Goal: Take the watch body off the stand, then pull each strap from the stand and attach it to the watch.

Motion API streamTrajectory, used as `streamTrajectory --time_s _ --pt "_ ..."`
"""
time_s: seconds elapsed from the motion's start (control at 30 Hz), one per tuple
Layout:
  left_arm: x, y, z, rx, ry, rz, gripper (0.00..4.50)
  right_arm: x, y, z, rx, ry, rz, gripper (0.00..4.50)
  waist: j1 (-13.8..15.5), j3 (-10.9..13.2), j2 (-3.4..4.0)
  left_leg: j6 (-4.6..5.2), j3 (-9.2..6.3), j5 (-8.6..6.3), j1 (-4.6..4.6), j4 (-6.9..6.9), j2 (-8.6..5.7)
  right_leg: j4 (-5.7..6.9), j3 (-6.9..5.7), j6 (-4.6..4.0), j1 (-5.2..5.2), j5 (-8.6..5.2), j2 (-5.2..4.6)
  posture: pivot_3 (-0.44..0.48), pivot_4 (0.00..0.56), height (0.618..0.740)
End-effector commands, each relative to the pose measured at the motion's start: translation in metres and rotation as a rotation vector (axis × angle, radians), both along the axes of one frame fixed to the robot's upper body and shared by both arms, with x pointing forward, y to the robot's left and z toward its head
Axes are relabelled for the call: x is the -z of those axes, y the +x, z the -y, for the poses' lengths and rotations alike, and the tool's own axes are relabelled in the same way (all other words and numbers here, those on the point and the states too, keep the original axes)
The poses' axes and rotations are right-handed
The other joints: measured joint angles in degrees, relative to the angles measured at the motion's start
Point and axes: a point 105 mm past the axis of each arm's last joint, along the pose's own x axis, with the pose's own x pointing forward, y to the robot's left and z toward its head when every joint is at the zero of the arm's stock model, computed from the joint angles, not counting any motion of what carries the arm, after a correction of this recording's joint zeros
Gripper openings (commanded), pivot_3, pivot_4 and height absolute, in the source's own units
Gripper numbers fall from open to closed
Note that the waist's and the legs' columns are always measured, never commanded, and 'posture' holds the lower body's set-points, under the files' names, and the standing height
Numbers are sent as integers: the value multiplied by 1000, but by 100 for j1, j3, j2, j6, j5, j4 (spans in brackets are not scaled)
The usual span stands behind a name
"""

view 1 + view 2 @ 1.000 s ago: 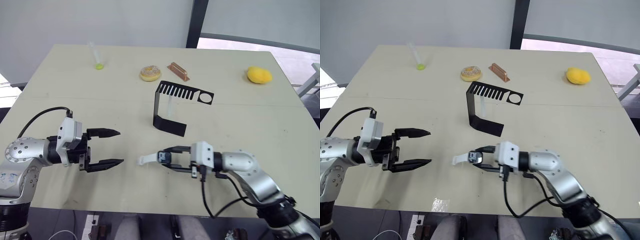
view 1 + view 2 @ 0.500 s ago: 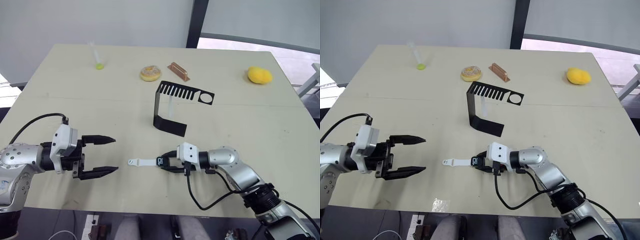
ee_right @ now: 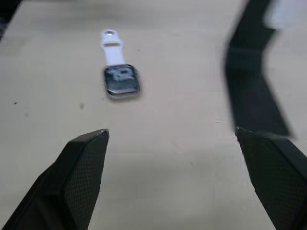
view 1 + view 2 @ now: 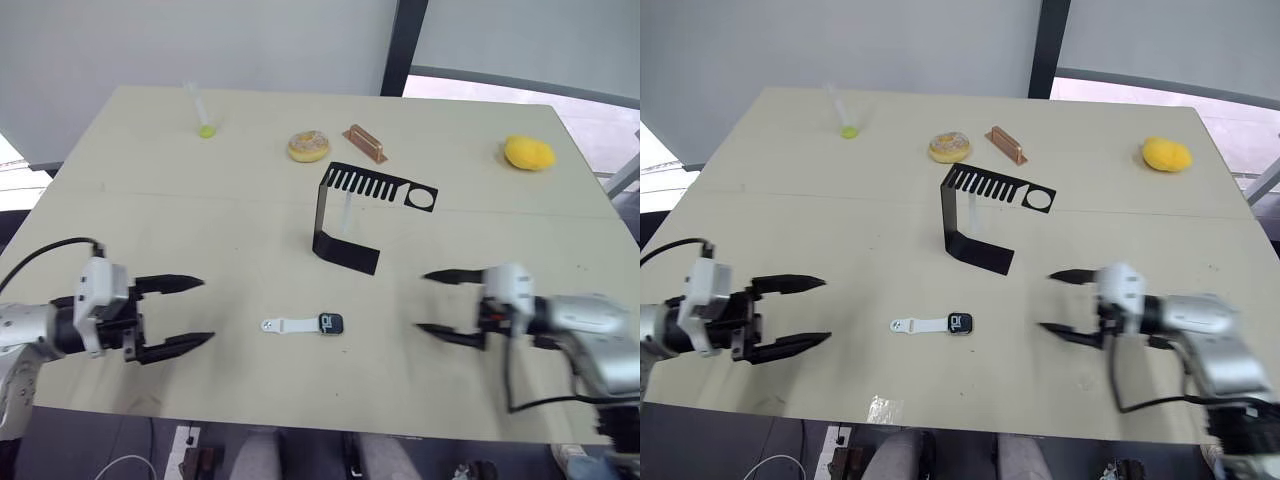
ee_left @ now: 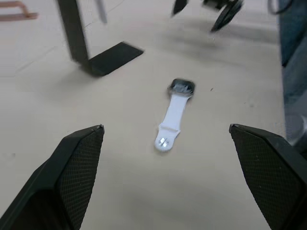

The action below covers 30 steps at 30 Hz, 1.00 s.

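The watch body (image 4: pixel 331 323) lies flat on the table in front of the stand (image 4: pixel 322 215), with one white strap (image 4: pixel 290 325) joined to it and pointing to my left. A second pale strap (image 4: pixel 345 213) hangs under the stand's slotted top plate. My left gripper (image 4: pixel 207 310) is open, a hand's width left of the strap's free end. My right gripper (image 4: pixel 422 301) is open too, to the right of the watch and clear of it. The wrist views show the watch body (image 5: pixel 181 87) (image 3: pixel 121 80) lying beyond each pair of open fingers.
At the far side of the table lie a doughnut (image 4: pixel 309 146), a copper-coloured block (image 4: pixel 365 143), a yellow object (image 4: pixel 529 153) and a clear tube with a yellow-green end (image 4: pixel 200 110). The near table edge runs just below both grippers.
My right gripper has let go of the watch body and drawn back to the right, now open. The watch and strap rest on the table. The left gripper has backed off to the left.
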Motion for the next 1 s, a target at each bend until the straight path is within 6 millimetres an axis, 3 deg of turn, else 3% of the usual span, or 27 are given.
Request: streamTrajectory --time_s 0.03,0.13,0.23,0.33,0.53,0.67,0.87,0.9,1.0 --pt "-8 3 -27 -143 5 70 4500 -8 -8 49 226 69 62 4464 -5 -2 -6 0 0 0 1 0 1 0 0 0 3 0 0 0 150 740" --pt "1 2 -48 -247 -5 69 4500 7 -22 87 408 64 55 4464 -32 -2 -4 0 9 0 9 -4 -3 0 10 0 6 0 -4 0 150 740" --pt "6 1 -55 -293 -46 71 4500 17 -26 99 483 92 46 4464 -77 -1 -3 -1 21 0 13 -11 -1 -1 19 0 3 0 -1 0 150 740" --pt "8 -2 -47 -260 -64 73 4500 21 -19 78 436 168 28 4464 -98 -1 -4 -1 23 0 17 -10 3 6 23 0 2 0 2 0 150 740" --pt "-5 2 4 -201 -175 160 4500 20 20 -16 208 341 -51 4464 -110 0 -2 -4 23 -1 12 -1 3 24 23 0 -8 0 -2 0 150 740" --pt "-13 2 41 -183 -233 202 4500 20 40 -62 119 398 -94 3179 -45 0 -3 -11 18 -5 8 2 3 27 21 1 -12 0 1 0 150 740" --pt "-12 9 92 -186 -252 216 4500 25 70 -114 70 383 -93 222 -46 0 -3 -11 17 -4 8 13 -2 31 20 2 -10 1 2 0 150 740" --pt "-12 10 101 -177 -256 222 4500 26 75 -118 74 383 -92 41 -46 0 -3 -11 16 -4 7 12 -2 32 19 2 -11 1 3 0 150 740" --pt "-14 18 122 -179 -270 233 4500 26 89 -125 96 385 -85 41 -48 0 -3 -12 17 -4 5 15 -3 35 19 3 -14 2 6 0 150 740"
